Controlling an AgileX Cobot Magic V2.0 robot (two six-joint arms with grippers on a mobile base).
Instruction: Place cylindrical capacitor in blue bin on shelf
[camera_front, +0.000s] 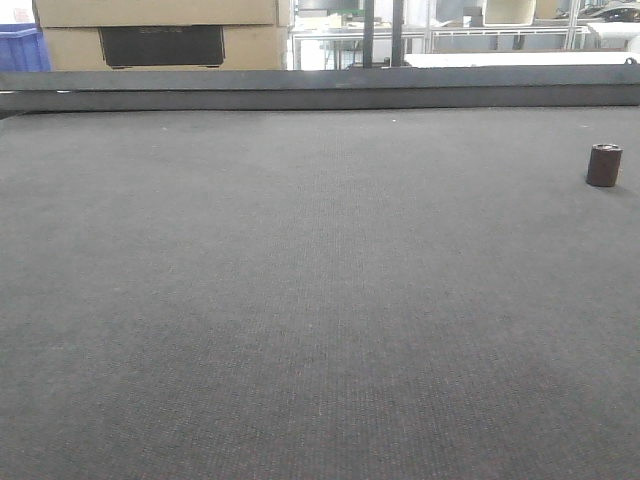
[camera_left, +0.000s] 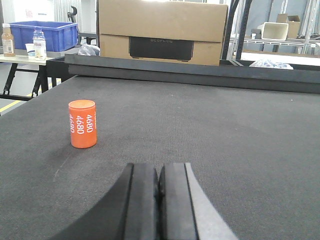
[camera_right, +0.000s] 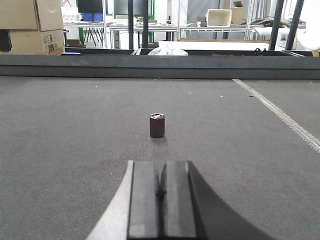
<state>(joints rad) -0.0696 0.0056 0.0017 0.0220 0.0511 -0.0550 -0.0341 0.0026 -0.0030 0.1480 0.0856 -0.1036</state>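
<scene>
The cylindrical capacitor (camera_front: 603, 165) is a short dark brown cylinder standing upright on the dark grey mat at the far right of the front view. In the right wrist view it (camera_right: 157, 125) stands straight ahead of my right gripper (camera_right: 161, 172), a short way beyond the fingertips. The right gripper is shut and empty. My left gripper (camera_left: 159, 172) is shut and empty, low over the mat. The shelf's steel rails are in view beyond the mat. A blue bin (camera_left: 41, 35) stands on a side table at the far left of the left wrist view.
An orange cylinder marked 4680 (camera_left: 83, 123) stands on the mat, ahead and left of the left gripper. A raised dark rail (camera_front: 320, 88) bounds the mat's far edge. Cardboard boxes (camera_left: 162, 32) sit behind it. A zipper-like strip (camera_right: 280, 115) runs along the mat at right.
</scene>
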